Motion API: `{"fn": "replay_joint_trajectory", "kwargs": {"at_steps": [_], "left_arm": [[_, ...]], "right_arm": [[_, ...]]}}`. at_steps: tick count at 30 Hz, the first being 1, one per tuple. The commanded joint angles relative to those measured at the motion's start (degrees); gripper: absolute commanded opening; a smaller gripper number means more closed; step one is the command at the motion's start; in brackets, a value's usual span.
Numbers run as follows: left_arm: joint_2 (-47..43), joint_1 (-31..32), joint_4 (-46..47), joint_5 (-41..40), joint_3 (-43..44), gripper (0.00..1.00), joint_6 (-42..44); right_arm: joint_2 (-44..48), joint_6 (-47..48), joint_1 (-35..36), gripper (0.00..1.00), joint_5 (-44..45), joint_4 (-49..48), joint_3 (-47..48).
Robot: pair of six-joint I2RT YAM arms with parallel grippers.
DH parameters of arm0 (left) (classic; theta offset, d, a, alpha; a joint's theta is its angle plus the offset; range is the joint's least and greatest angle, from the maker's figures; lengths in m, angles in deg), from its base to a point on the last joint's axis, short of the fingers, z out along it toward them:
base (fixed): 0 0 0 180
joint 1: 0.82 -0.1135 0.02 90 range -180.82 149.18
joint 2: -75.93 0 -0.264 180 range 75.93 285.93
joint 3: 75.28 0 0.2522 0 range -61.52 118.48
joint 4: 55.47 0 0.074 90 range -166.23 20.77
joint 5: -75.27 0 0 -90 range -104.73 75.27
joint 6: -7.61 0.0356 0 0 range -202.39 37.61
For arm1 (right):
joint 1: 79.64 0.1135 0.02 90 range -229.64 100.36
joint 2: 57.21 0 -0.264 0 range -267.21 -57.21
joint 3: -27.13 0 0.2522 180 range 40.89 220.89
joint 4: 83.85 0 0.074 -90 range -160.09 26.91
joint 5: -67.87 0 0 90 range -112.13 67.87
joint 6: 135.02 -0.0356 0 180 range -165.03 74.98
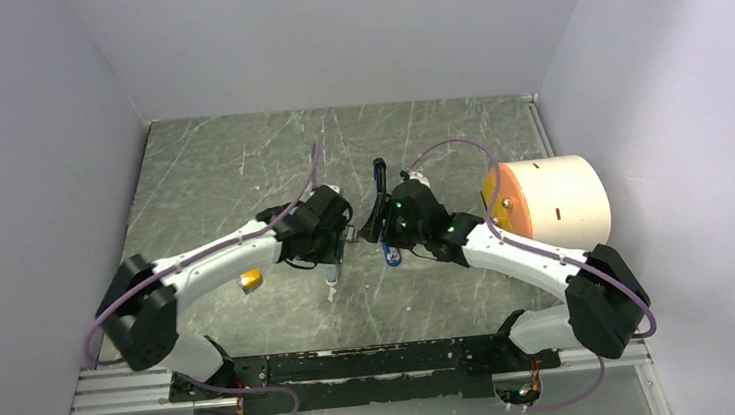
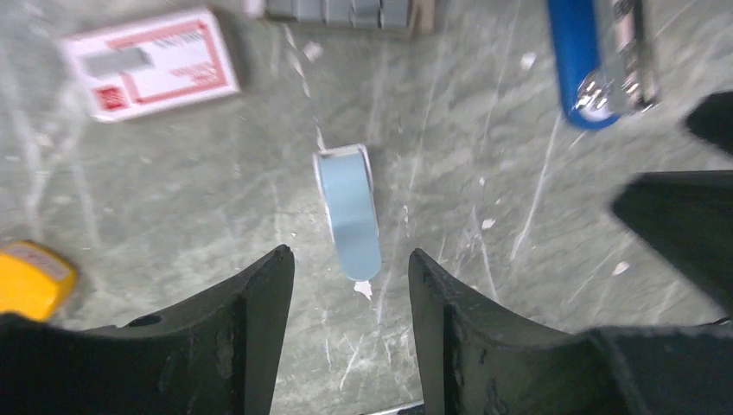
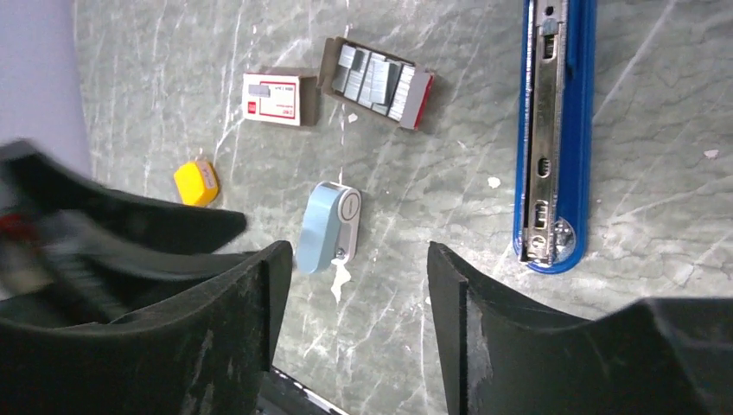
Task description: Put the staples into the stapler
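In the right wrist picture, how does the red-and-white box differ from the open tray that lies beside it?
The red-and-white box shows a printed face, while the tray is open and shows rows of silvery staples. The box lies nearly square to the picture; the tray is turned at an angle. The tray looks somewhat longer than the box. Both lie flat on the table, close together, and nothing holds either.
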Motion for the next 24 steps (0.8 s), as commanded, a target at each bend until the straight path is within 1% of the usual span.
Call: {"fn": "replay_joint_trajectory", "kwargs": {"at_steps": [1,3,6,9,10,12,14,17,20,24], "left_arm": [[-8.7,0.3,1.7,-13.6,-1.0,0.55,-4.3],[-11.4,0.2,2.4,-17.5,-2.9,0.52,-6.1],[-15.3,0.0,3.2,-21.4,-6.1,0.49,-8.8],[-18.7,-2.1,3.8,-22.3,-9.1,0.46,-10.3],[-19.8,-3.6,4.7,-20.8,-10.2,0.46,-10.0],[-21.5,-8.7,7.0,-15.2,-12.5,0.45,-8.8],[-22.7,-14.1,9.5,-8.4,-14.9,0.44,-7.5],[-22.7,-19.7,12.4,-0.4,-17.4,0.43,-6.3],[-22.0,-22.3,15.5,5.7,-19.9,0.41,-6.2],[-22.1,-22.5,17.8,8.5,-22.0,0.42,-7.3]], "right_arm": [[-2.9,-0.5,4.3,0.66,6.3,4.9,4.6],[-6.0,-0.9,7.3,0.70,8.6,7.7,7.6],[-10.7,-2.6,11.7,0.73,10.9,10.1,11.2],[-15.1,-4.1,14.5,0.73,10.7,10.7,13.8],[-16.5,-4.5,15.2,0.73,10.7,11.2,14.8],[-19.5,-4.7,16.3,0.72,10.7,12.2,17.1],[-22.3,-4.3,16.9,0.68,10.1,13.1,19.2],[-25.8,-4.0,17.9,0.62,10.9,15.6,22.3],[-28.3,-3.4,18.7,0.58,12.5,18.2,25.2],[-30.4,-2.6,19.2,0.53,12.3,19.4,27.1]]}}
